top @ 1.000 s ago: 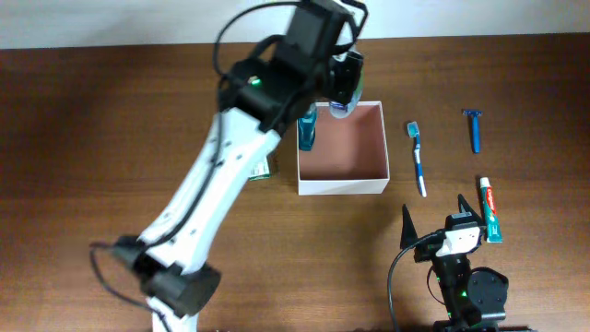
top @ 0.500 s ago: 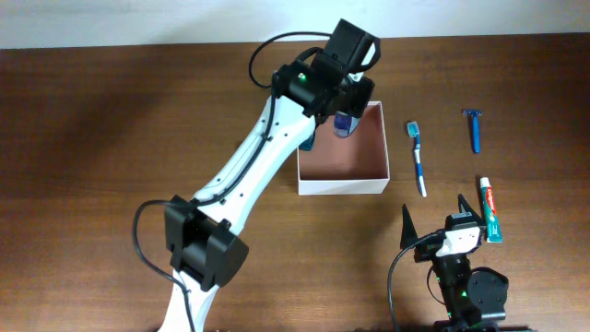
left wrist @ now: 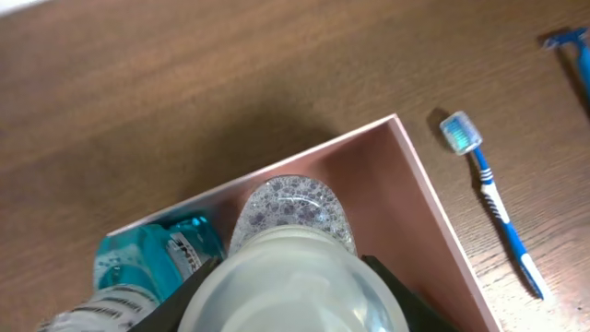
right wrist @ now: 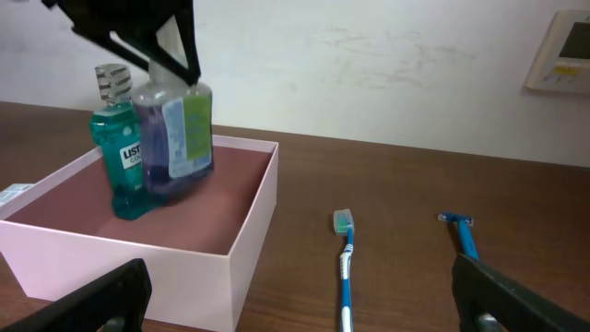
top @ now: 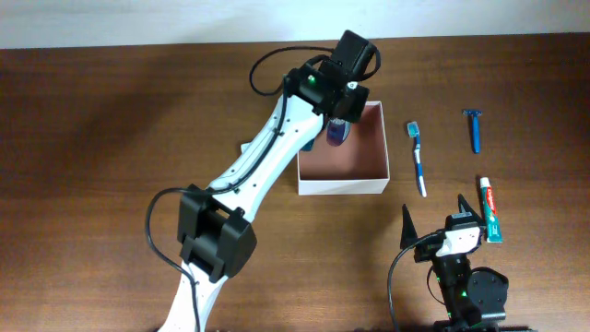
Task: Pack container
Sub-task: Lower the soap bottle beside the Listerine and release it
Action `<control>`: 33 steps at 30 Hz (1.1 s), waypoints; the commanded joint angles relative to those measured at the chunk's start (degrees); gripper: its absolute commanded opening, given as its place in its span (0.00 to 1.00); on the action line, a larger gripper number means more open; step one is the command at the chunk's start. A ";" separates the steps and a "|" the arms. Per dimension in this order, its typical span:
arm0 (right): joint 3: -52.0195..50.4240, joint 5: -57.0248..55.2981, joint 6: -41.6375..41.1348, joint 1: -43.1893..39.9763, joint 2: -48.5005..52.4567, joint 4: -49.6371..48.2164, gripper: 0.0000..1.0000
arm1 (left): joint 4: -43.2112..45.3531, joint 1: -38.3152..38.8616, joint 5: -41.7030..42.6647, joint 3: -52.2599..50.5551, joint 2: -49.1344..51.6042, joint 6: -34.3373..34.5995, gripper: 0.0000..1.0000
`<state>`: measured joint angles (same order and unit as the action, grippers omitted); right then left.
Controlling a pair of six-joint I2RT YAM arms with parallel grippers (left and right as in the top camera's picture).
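The container [top: 341, 185] is a square white-walled box with a pinkish-brown inside, at the middle of the table. My left gripper [top: 339, 124] is shut on a clear bottle of purple-blue liquid [right wrist: 175, 129] and holds it tilted, low inside the container's back left part. The bottle takes up the lower middle of the left wrist view [left wrist: 295, 263], inside the container. A teal mouthwash bottle [right wrist: 124, 157] stands upright in the container right beside it, also in the left wrist view [left wrist: 157, 258]. My right gripper [top: 433, 221] is open and empty near the front edge.
To the right of the container lie a blue-and-white toothbrush [top: 418, 159], a blue razor [top: 474, 129] and a toothpaste tube [top: 489, 209]. The left arm reaches across the table's middle left. A small pale item [right wrist: 11, 192] lies left of the container.
My left gripper has moved the purple-blue bottle from above the container's back edge down into the container beside the teal bottle. The right arm has not moved.
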<state>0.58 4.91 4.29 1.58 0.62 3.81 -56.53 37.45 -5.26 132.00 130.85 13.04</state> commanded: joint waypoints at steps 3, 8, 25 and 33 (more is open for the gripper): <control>-0.26 -0.68 -0.26 -0.15 -0.42 0.33 0.99 | -0.28 0.04 -1.60 1.20 1.07 2.84 0.22; -0.26 -0.68 -0.26 -0.15 -0.42 0.33 0.98 | -1.77 -0.63 -4.22 1.20 1.33 6.05 0.23; -0.26 -0.68 -0.26 -0.15 -0.42 0.31 0.98 | -2.45 -0.76 -4.24 1.20 3.26 6.01 0.37; -0.26 -0.68 -0.26 -0.15 -0.42 0.31 0.99 | -2.27 -0.76 -4.22 1.20 3.26 5.99 0.57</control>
<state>0.58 4.91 4.29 1.58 0.62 3.81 -59.07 37.06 -8.51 132.00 134.74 18.26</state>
